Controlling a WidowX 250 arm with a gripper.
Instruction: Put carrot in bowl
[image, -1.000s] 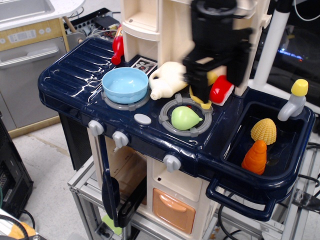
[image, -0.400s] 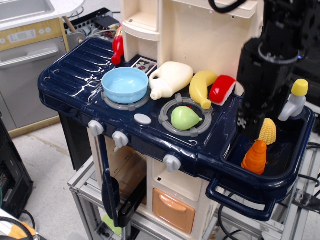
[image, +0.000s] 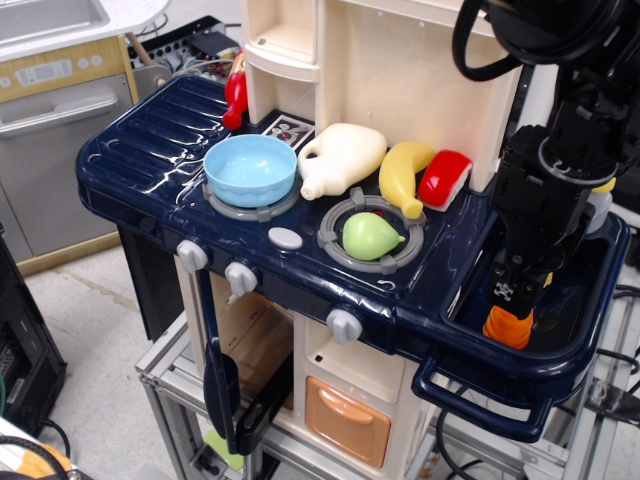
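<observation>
The orange carrot (image: 507, 327) stands in the dark blue sink (image: 585, 310) at the right of the toy kitchen; only its lower part shows. My black gripper (image: 514, 292) has come down straight over it, and its fingertips cover the carrot's top. I cannot tell whether the jaws are closed on it. The light blue bowl (image: 250, 168) sits empty on the left grey burner ring, far to the left of the gripper. The corn piece is hidden behind the arm.
A green pear (image: 370, 236) lies on the right burner. A cream bottle (image: 340, 158), a banana (image: 405, 175) and a red and white piece (image: 445, 178) lie along the back wall between sink and bowl. A red bottle (image: 236, 90) stands behind the bowl.
The arm has swung from above the banana to the right and gone down into the sink, onto the carrot. The corn is now hidden by it. The carrot has not moved.
</observation>
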